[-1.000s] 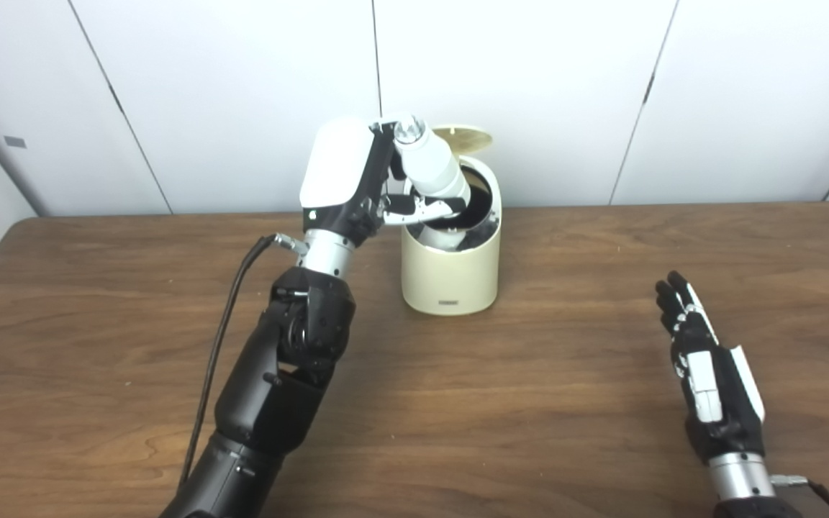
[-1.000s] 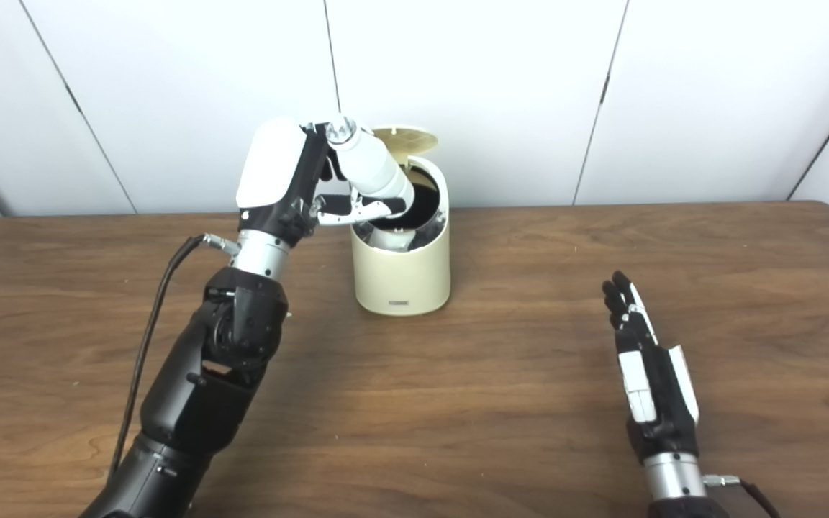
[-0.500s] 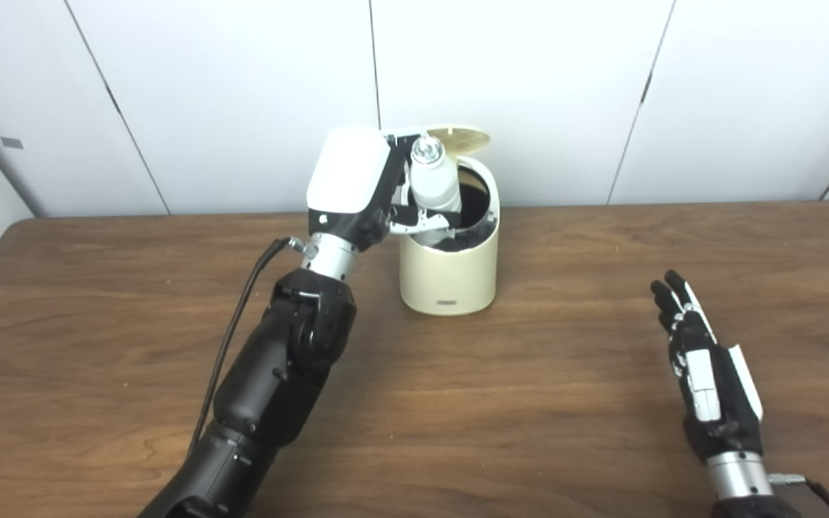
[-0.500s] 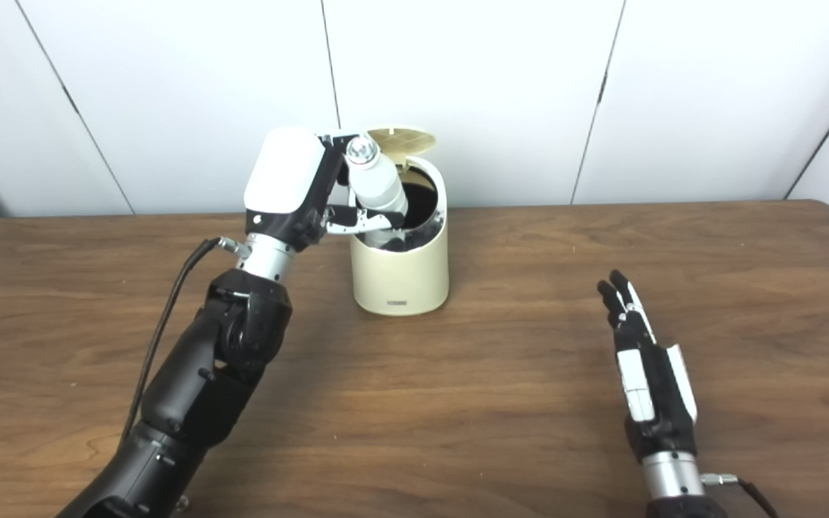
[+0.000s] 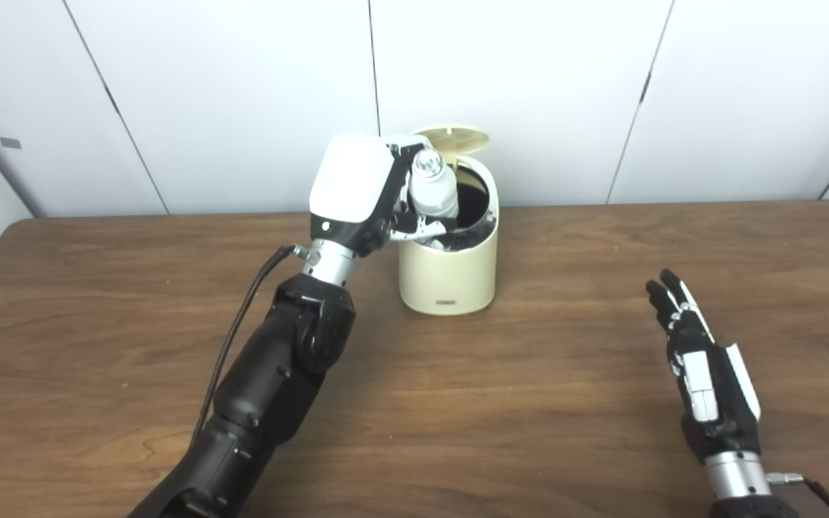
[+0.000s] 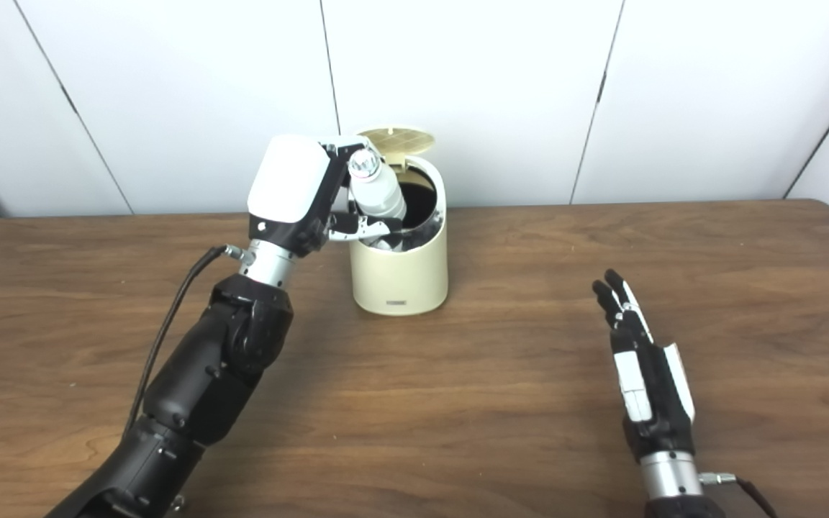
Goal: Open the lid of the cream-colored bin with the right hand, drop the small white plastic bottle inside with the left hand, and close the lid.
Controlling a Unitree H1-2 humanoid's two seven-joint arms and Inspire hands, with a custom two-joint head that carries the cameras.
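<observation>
The cream-colored bin (image 5: pixel 447 270) stands at the back middle of the wooden table (image 5: pixel 529 403). Its round lid (image 5: pixel 458 136) is tipped up at the rear and the dark opening shows. My left hand (image 5: pixel 364 191) is shut on the small white plastic bottle (image 5: pixel 432 191) and holds it cap-up, its lower end dipping into the bin's mouth. My right hand (image 5: pixel 702 374) is open and empty, fingers straight, resting low over the table at the front right, far from the bin.
White wall panels (image 5: pixel 745 93) rise right behind the table's back edge. A black cable (image 5: pixel 234 338) runs along my left forearm. Bare wood lies between the bin and my right hand.
My left hand has turned the bottle more upright and lowered it into the bin's opening. My right hand has stayed nearly still.
</observation>
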